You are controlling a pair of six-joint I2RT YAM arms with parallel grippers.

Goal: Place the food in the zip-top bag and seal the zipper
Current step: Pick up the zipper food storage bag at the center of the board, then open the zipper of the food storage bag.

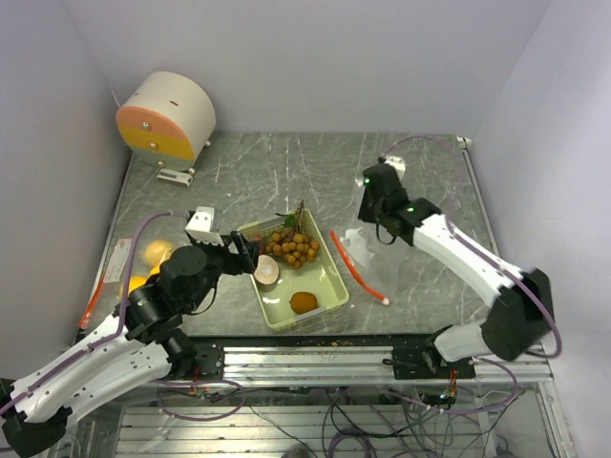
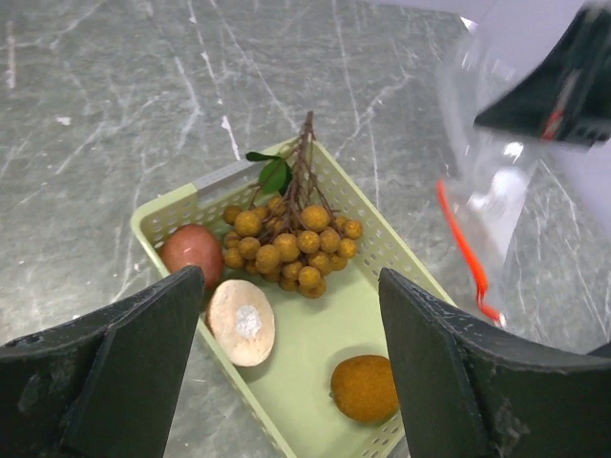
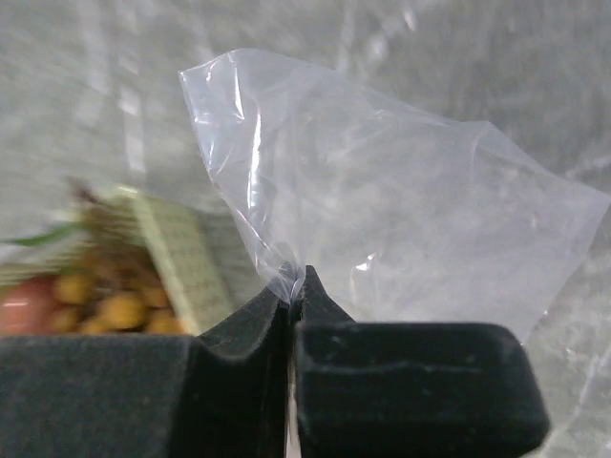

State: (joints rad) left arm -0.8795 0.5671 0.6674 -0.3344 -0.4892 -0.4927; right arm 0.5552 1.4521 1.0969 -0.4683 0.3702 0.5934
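Observation:
The pale green tray (image 2: 316, 340) holds a bunch of small brown berries (image 2: 291, 243), a reddish apple (image 2: 193, 250), a pale pear (image 2: 241, 322) and a yellow-orange round fruit (image 2: 365, 386). My left gripper (image 2: 288, 279) hovers open above the tray's near left side, nothing between its fingers; from above it (image 1: 254, 258) sits by the pear (image 1: 266, 271). The clear zip-top bag (image 3: 401, 219) with its red zipper (image 1: 358, 267) hangs right of the tray. My right gripper (image 3: 294, 291) is shut on a pinch of the bag's plastic. More yellow-orange fruits (image 1: 155, 254) lie on the table at the left.
A round white and orange device (image 1: 167, 116) stands at the back left corner. The tray (image 1: 327, 289) sits near the table's front edge, between the two arms. White walls close in the table on three sides.

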